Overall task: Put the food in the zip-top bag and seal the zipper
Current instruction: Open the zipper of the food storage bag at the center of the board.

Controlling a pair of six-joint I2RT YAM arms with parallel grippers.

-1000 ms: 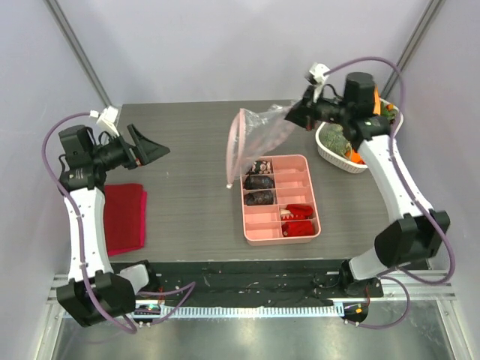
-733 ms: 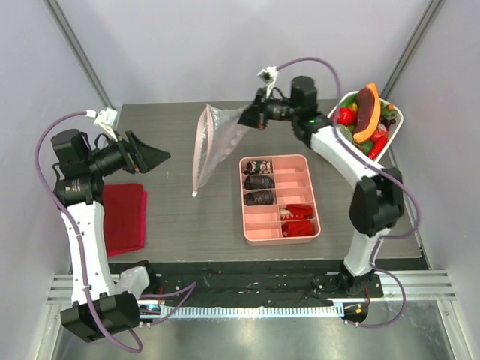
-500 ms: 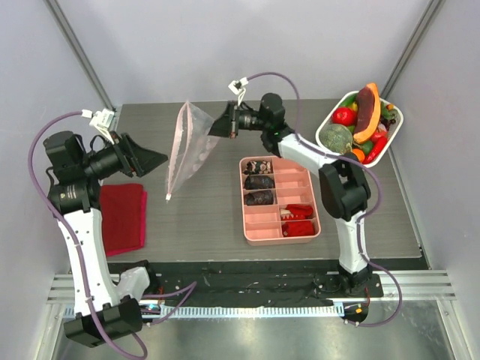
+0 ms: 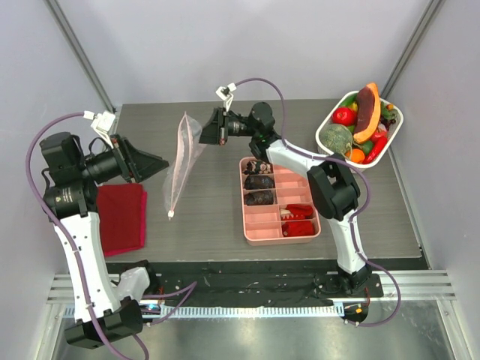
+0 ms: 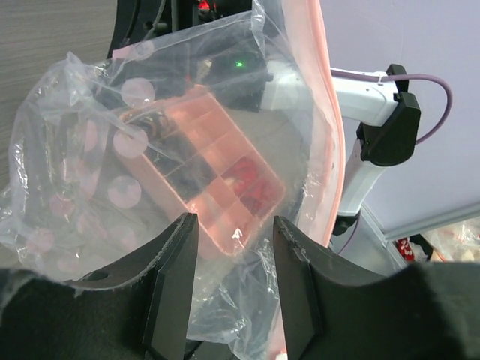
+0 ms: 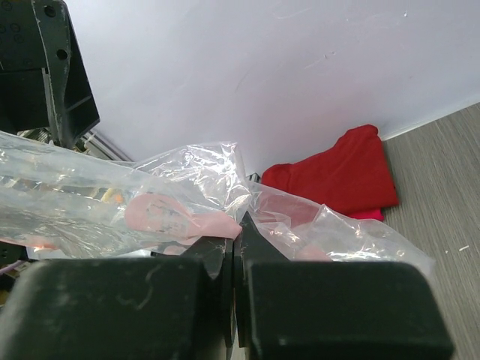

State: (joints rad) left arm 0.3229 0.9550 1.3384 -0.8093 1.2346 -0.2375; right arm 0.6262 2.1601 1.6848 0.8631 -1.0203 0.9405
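Clear crinkly plastic, dotted with pale spots: bag point(image 4: 182, 154) hanging in the air above the far left part of the tabletop point(image 4: 210, 217), long and narrow from above, tapering toward the near edge. Pinched at its upper far corner by right gripper point(image 4: 204, 129), jaws pressed tight together on the film with no gap between them. Pinkish-white zipper point(image 5: 332, 127) running down one long side of the bag, on the side facing the left edge, ending low in a small white slider point(image 4: 171, 214).

Left gripper point(image 4: 154, 161) raised over the left edge and aimed at the bag, black fingers point(image 5: 174, 277) spread wide apart, holding nothing. In the top view, close beside the film yet apart from it; in the left wrist view, film just ahead of the fingertips, contact impossible to judge.

Food point(image 4: 346, 116) heaped in a white basket point(image 4: 318, 137) at the far right corner: red tomato, orange wedge, green pieces, well apart from the bag.

Pink tray point(image 4: 245, 217) flat on the tabletop right of the middle, with dark lumps in its far cells and red pieces in its near ones; visible through the film in the left wrist view.

Red folded cloth point(image 4: 124, 217) lying along the left edge, under the left arm.
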